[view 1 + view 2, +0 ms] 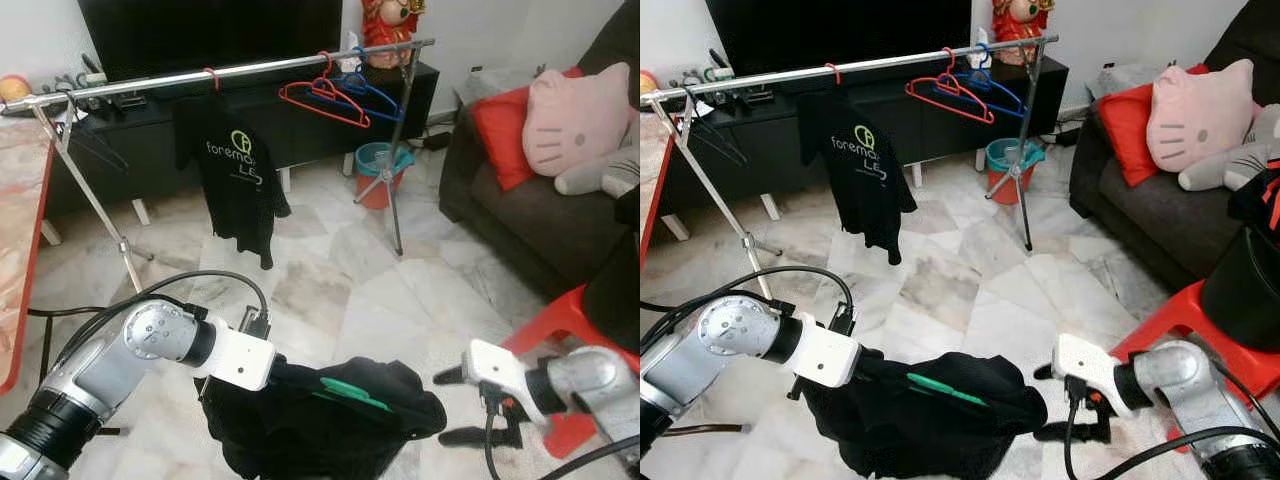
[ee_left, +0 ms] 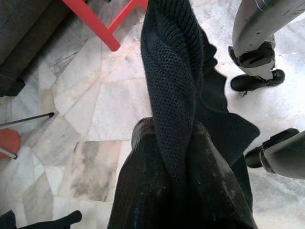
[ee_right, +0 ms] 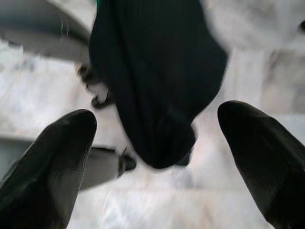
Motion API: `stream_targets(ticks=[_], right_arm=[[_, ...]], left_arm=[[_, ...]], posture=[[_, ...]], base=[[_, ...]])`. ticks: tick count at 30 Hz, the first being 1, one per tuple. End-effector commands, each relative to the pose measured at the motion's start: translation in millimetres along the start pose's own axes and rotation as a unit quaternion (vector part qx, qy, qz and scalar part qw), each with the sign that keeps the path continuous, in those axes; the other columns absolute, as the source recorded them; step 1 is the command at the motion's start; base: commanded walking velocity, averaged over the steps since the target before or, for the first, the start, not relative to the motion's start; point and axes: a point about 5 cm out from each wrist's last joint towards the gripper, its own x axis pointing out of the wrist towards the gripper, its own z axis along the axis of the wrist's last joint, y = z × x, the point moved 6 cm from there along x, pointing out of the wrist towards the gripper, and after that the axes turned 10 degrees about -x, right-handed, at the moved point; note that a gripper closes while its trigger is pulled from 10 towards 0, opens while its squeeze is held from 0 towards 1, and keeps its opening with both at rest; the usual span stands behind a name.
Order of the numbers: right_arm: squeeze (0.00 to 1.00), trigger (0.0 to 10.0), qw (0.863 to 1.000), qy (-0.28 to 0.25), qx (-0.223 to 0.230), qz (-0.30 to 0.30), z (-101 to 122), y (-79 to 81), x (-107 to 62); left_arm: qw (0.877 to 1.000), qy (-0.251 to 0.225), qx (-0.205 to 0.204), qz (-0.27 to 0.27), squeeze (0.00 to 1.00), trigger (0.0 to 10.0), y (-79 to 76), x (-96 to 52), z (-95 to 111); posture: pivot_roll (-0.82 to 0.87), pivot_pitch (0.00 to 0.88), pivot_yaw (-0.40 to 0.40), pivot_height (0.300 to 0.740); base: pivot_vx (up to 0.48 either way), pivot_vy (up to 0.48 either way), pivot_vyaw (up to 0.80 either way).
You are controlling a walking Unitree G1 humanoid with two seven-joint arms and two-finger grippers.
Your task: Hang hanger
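One black knitted garment [image 1: 330,420] on green plastic hanger [image 1: 352,393], clamped in my left tool [image 2: 183,191]; right tool [image 1: 478,405] open, empty. Reaching step; next, right tool grips the garment.

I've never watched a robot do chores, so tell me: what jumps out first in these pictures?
Nearest the camera, the left gripper is clamped on a black garment on a green hanger, held low over the marble floor, while the right gripper moves open toward it. Farther back a metal clothes rail carries a black printed T-shirt and bare red and blue hangers. On the right, a pink cat-face cushion lies on the dark sofa.
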Motion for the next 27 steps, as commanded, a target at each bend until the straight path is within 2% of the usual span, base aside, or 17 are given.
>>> stream_targets(ticks=[1,5,7,11,15,19,23,26,27], right_arm=[[0.0,10.0,0.999,-0.029,-0.02,-0.02,16.9,-8.6,-1.0],[0.0,10.0,0.998,-0.048,-0.032,-0.019,26.6,-8.4,2.4],[0.0,10.0,0.998,-0.056,-0.036,0.005,30.3,-0.3,7.7],[0.0,10.0,0.996,-0.031,-0.048,0.062,20.7,19.3,16.7],[0.0,10.0,0.995,-0.013,-0.053,0.087,12.9,27.7,20.3],[0.0,10.0,0.995,0.017,-0.075,0.067,2.5,20.1,24.5],[0.0,10.0,0.994,0.048,-0.103,0.003,-6.1,0.0,35.8],[0.0,10.0,0.993,0.05,-0.11,-0.005,-7.9,-1.5,39.8],[0.0,8.7,0.993,0.05,-0.111,-0.006,-8.3,-1.6,41.3]], left_arm=[[1.0,-0.014,-0.009,0.009,0.0,10.0,3.7,-0.8,4.2],[1.0,-0.019,-0.016,0.008,0.0,10.0,3.6,0.0,6.1],[1.0,-0.019,-0.019,0.008,0.0,10.0,3.6,0.0,5.8],[1.0,-0.019,-0.022,0.009,0.0,10.0,5.2,0.2,5.8],[0.999,-0.022,-0.025,0.012,0.0,10.0,6.7,1.8,7.8],[0.999,-0.027,-0.026,0.018,0.0,10.0,8.3,2.6,9.3],[0.999,-0.03,-0.027,0.026,0.0,10.0,12.1,3.0,11.8],[0.999,-0.033,-0.028,0.027,0.0,10.0,12.2,3.8,13.2],[0.999,-0.034,-0.029,0.027,0.0,10.0,12.2,4.2,13.7]], posture=[[0.05,0.0,-0.031,0.74],[0.05,0.0,-0.029,0.74],[0.05,0.0,-0.03,0.74],[0.05,0.0,-0.032,0.74],[0.05,0.0,-0.033,0.74],[0.05,0.0,-0.033,0.74],[0.05,0.0,-0.034,0.74],[0.05,0.0,-0.035,0.74],[0.05,0.0,-0.035,0.74]], base=[[0.0,0.0,0.0],[0.0,0.0,0.0],[0.0,0.0,0.0],[0.0,0.0,0.0],[0.0,0.0,0.0],[0.0,0.0,0.0],[0.0,0.0,0.0],[0.0,0.0,0.0],[0.0,0.0,0.0]])
